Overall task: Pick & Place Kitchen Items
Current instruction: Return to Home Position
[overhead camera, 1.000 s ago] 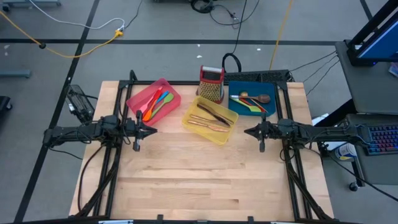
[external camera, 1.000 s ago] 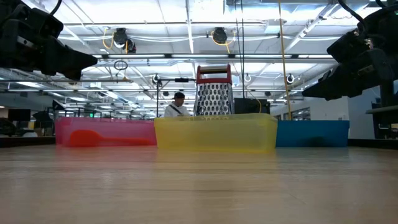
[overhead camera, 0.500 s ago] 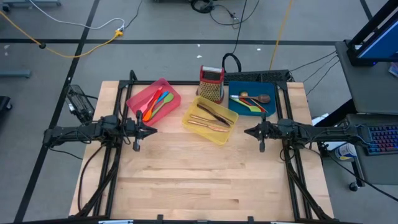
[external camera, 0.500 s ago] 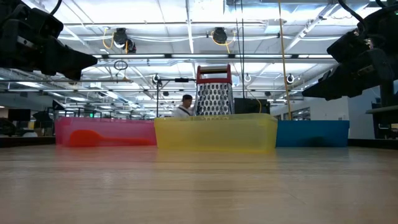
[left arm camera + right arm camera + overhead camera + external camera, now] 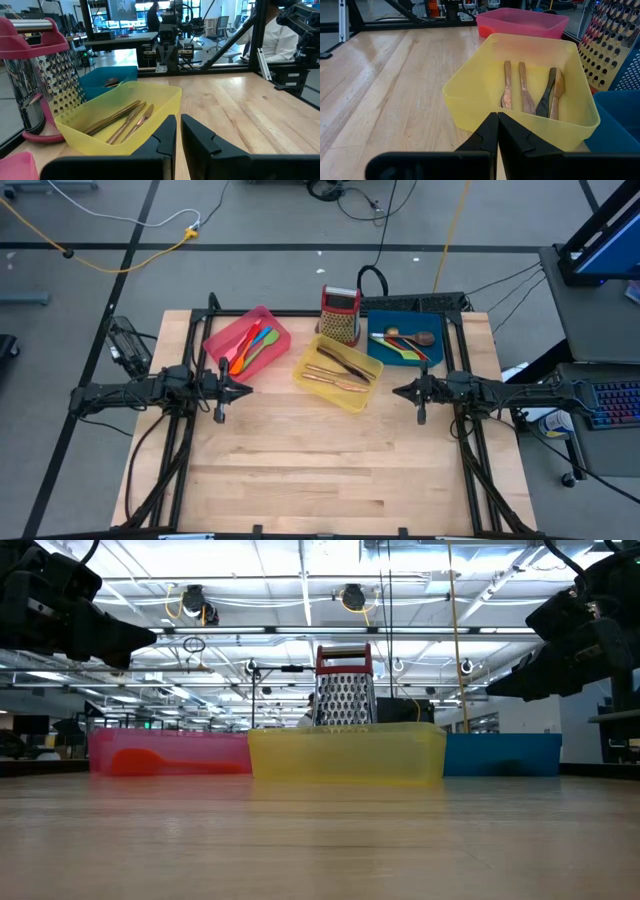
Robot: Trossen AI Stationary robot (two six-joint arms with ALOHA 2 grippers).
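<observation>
Copper-coloured cutlery and a black knife [image 5: 342, 370] lie in the yellow tray [image 5: 305, 381]; they also show in the right wrist view [image 5: 530, 92] and the left wrist view [image 5: 122, 120]. Coloured silicone utensils [image 5: 252, 347] lie in the pink tray [image 5: 222, 335]. A green spatula and a brownish spoon [image 5: 405, 345] lie in the blue tray [image 5: 450, 320]. My left gripper [image 5: 247, 388] hovers at the table's left, shut and empty, above the table. My right gripper [image 5: 397, 391] hovers at the right, shut and empty.
A red-topped metal box grater [image 5: 340, 315] stands upright between the trays at the back. The trays line the far half of the wooden table [image 5: 320, 470]. A person shows in the room behind the grater in the low view [image 5: 310, 712].
Neither arm has moved. A person in the room behind has walked rightward, now mostly behind the grater in the low view.
</observation>
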